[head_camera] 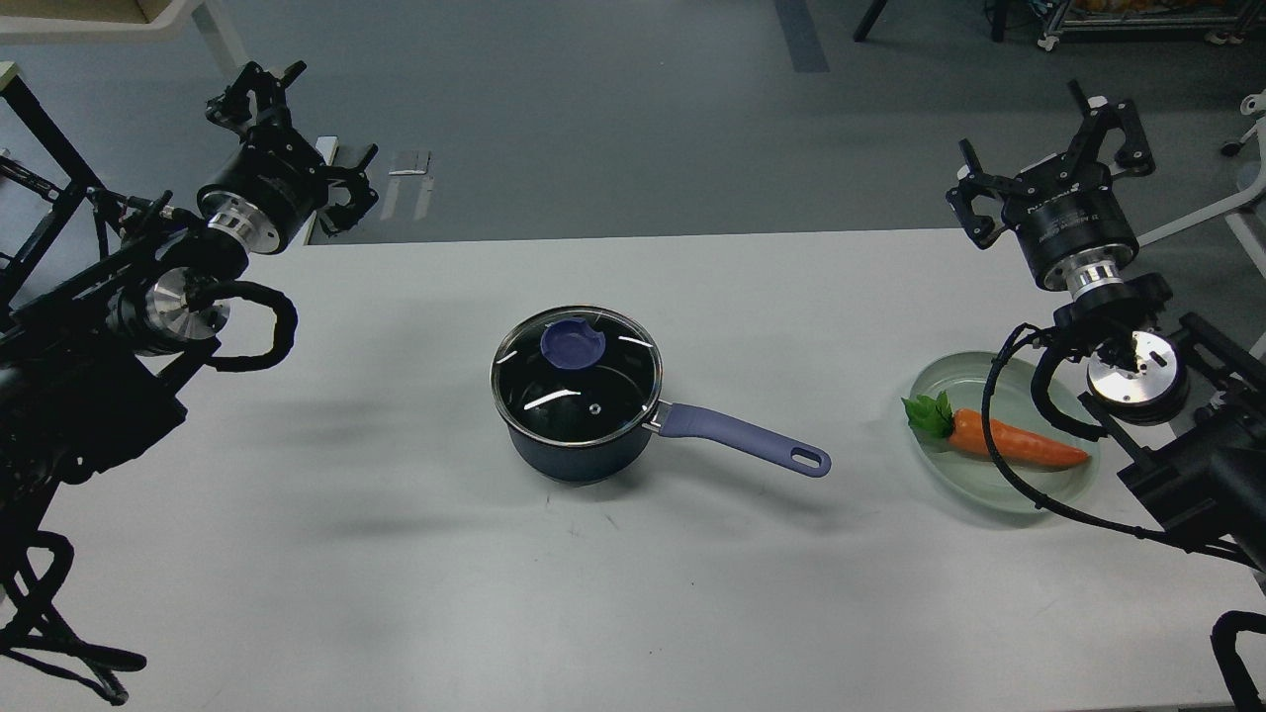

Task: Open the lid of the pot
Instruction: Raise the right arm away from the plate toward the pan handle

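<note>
We see the saucepan [579,435] standing upright near the middle of the pale bench [396,554], and we take it as our landmark. The glass lid [577,374] sits flat on the saucepan, its steel rim meeting the pan's rim all the way round, so the pan is closed. The lid's purple knob [572,343] lies toward the far side of the glass as we look at it, and a small vent hole [594,407] shows nearer to us. Through the glass we see the pan's black inside. The lavender handle [742,438] runs out from the saucepan to its right and slightly toward us, ending in a hole, and it rests clear of everything else. Well to the right of the saucepan, beyond the handle's end, a pale green glass dish [1068,489] lies on the bench with a toy carrot [1014,442] in it, green leaves pointing back toward the saucepan. Our left gripper [297,129] hangs far to the left of the saucepan and beyond it, above the bench's far edge, with its jaws spread apart and holding nothing. Our right gripper [1053,133] hangs far to the right of the saucepan, beyond the dish, its jaws likewise spread and empty. Neither gripper touches the saucepan or the lid.
</note>
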Motion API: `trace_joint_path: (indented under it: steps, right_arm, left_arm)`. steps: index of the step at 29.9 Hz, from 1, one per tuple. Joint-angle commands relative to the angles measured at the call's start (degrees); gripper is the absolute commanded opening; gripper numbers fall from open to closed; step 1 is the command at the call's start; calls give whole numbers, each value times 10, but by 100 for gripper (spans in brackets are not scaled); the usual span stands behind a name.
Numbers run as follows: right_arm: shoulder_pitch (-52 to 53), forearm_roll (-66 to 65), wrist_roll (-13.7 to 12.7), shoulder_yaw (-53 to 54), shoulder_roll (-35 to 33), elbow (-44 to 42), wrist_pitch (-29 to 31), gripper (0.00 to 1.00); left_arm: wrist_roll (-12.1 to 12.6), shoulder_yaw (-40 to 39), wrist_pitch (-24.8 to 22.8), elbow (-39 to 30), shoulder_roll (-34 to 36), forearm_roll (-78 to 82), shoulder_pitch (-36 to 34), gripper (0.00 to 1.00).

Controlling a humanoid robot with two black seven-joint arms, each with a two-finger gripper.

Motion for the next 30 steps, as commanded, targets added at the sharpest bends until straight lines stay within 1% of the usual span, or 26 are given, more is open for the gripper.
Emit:
trace_joint_path:
  steps: [1, 11, 14, 18, 20, 23, 24, 26, 28, 30]
  right_arm:
    - [1, 0, 0, 0, -4, 1, 0, 100]
    - [8, -6, 3, -25, -25, 5, -3, 100]
    - [12, -12, 3, -38, -69, 26, -8, 100]
    - [39, -32, 3, -83, -140, 83, -40, 100]
    - [59, -71, 4, -118, -172, 118, -56, 100]
    - [93, -172, 5, -170, -210, 168, -81, 100]
    - [108, -227, 6, -191, -223, 190, -91, 100]
    - [132, -311, 7, -228, -236, 227, -115, 100]
    - [153, -364, 7, -265, -241, 252, -141, 100]
    - [181, -405, 7, -311, -245, 269, -147, 100]
  left_arm:
    - [-2, 2, -5, -5, 1, 2, 0, 99]
    - [1, 3, -3, -5, 8, 3, -1, 100]
    - [8, 4, -7, -6, 16, 6, -1, 100]
    - [7, 5, -9, -6, 18, 43, -3, 99]
    - [4, 5, -10, -6, 19, 70, -3, 99]
    - [3, 5, -9, -6, 22, 104, -5, 99]
    - [2, 5, -9, -7, 22, 119, -5, 99]
    - [2, 4, -8, -8, 22, 137, -5, 99]
    - [2, 5, -7, -11, 27, 143, -6, 99]
    - [4, 5, -8, -21, 36, 144, -5, 99]
